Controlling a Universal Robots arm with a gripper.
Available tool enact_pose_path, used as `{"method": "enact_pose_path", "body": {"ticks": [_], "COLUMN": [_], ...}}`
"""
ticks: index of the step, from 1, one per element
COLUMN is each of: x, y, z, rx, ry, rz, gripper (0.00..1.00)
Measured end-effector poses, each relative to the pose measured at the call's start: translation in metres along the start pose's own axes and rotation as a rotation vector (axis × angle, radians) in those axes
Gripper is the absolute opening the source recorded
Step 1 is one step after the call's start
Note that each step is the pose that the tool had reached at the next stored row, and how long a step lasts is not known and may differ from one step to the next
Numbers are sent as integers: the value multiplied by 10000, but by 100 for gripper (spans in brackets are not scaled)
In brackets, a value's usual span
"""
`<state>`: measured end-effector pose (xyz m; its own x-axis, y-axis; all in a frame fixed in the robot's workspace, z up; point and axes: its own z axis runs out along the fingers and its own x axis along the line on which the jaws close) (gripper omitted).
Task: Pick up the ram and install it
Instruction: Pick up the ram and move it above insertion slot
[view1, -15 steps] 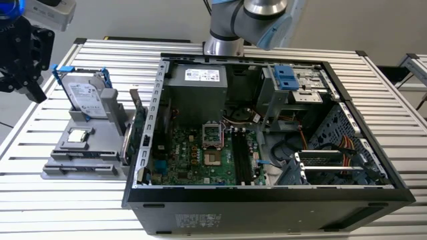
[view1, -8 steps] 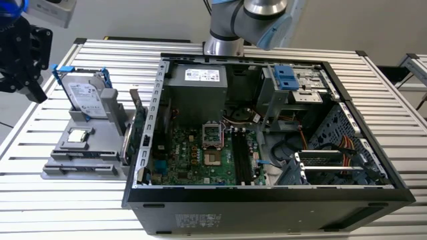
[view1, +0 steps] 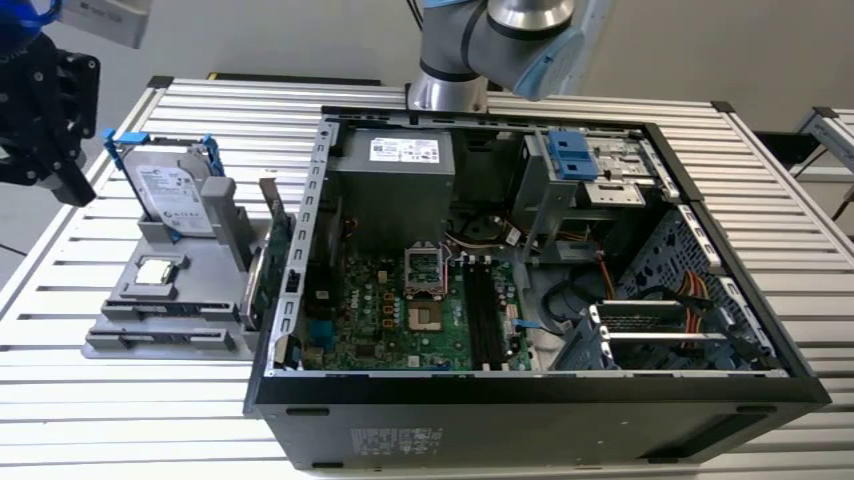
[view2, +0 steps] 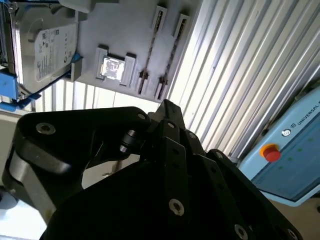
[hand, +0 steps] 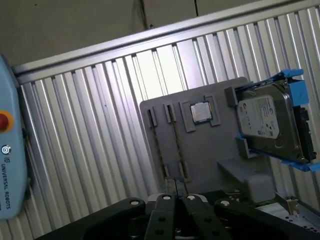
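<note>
Although clenched empty, held the fingertips (view2: 167, 117) apart from the ram (hand: 177, 143) ahead. Risked toppling it if lowered unopened.

Looks like a robotics lab to me: aluminium-slat counter (view1: 134, 420), open desktop PC case (view1: 534, 440) on it, grey parts fixture (view1: 167, 340) at its 9 o'clock, robot arm base (view1: 447, 90) at 12, teach pendant (hand: 10, 150).

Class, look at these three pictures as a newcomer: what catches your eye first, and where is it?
The open computer case dominates the exterior view, its green motherboard bared on the slatted table. At the exterior view's left, a grey holder carries a silver hard drive in a blue bracket and a small square processor chip. In the first wrist view the black pincer faces that holder.
</note>
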<state>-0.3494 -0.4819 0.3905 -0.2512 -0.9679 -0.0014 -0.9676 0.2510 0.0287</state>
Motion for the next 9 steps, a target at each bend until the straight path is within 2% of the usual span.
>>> {"method": "enact_pose_path", "body": {"ticks": [9], "x": [0], "y": [0], "z": [1], "rx": [66], "ry": [18], "rz": [-1296], "gripper": [0]}}
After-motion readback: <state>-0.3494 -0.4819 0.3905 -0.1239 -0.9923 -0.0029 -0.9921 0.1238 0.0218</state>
